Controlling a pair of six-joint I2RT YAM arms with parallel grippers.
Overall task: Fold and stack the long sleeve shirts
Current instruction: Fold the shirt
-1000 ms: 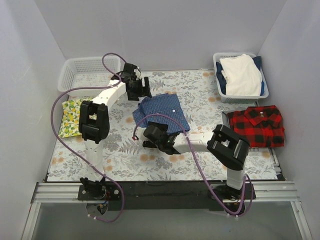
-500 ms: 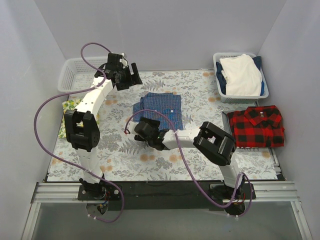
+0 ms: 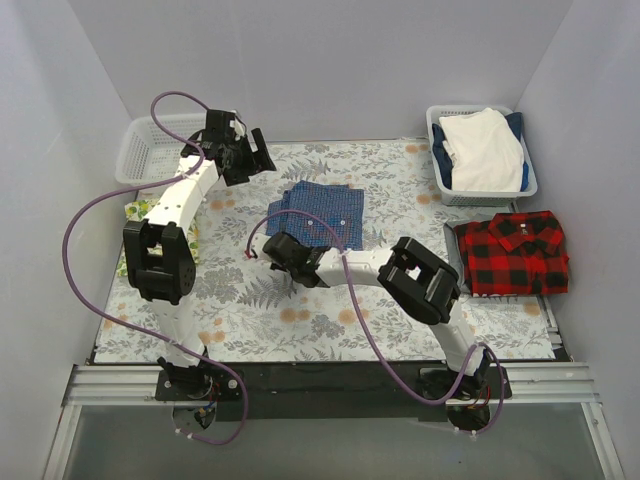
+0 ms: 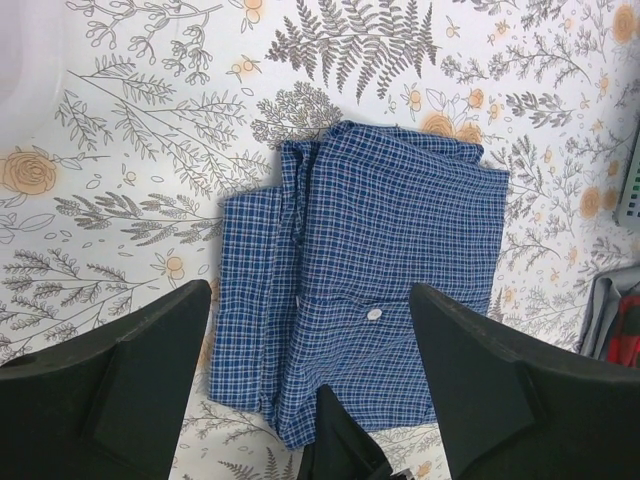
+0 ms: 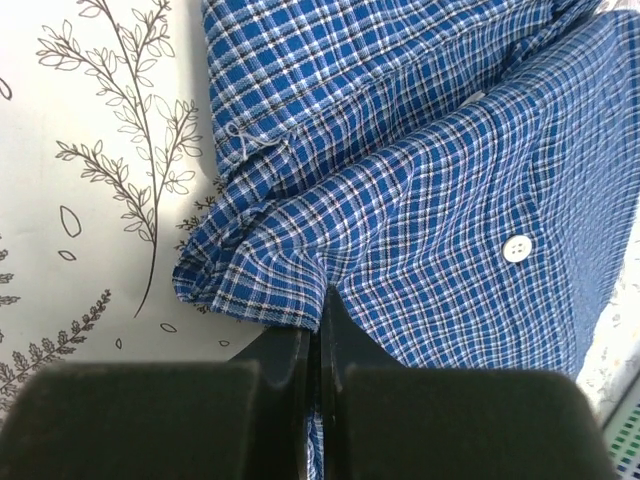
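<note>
- While the left arm (image 3: pixel 188 190) hangs over the far-left corner of the counter (image 3: pixel 250 310), up by the white basket (image 3: pixel 150 152) and the lemon-print cloth (image 3: pixel 133 212), its jaws are spread wide with nothing in them. Its wrist view looks straight down on the shirt.
- Middle of the counter: the blue shirt (image 3: pixel 322 210) lies partly folded with a button showing on top.
- The right arm (image 3: pixel 360 265) reaches across to that shirt's near-left corner. On its wrist view the jaws are pinched tight on the folded edge.
- Far right: the red plaid shirt (image 3: pixel 513 252) sits folded flat just in front of the other basket (image 3: pixel 530 188), which holds the white garment (image 3: pixel 482 148).
- My read: folding looks pretty much done on the red one only, so I'm at the folding step and blue's held edge should go over onto itself.
- The next move needs some care. One pinch at a corner will probably let the layers fan open if I lift, so I'd bring the held edge low across the shirt. Then I'd line it up square over the rest of the blue before letting go.
</note>
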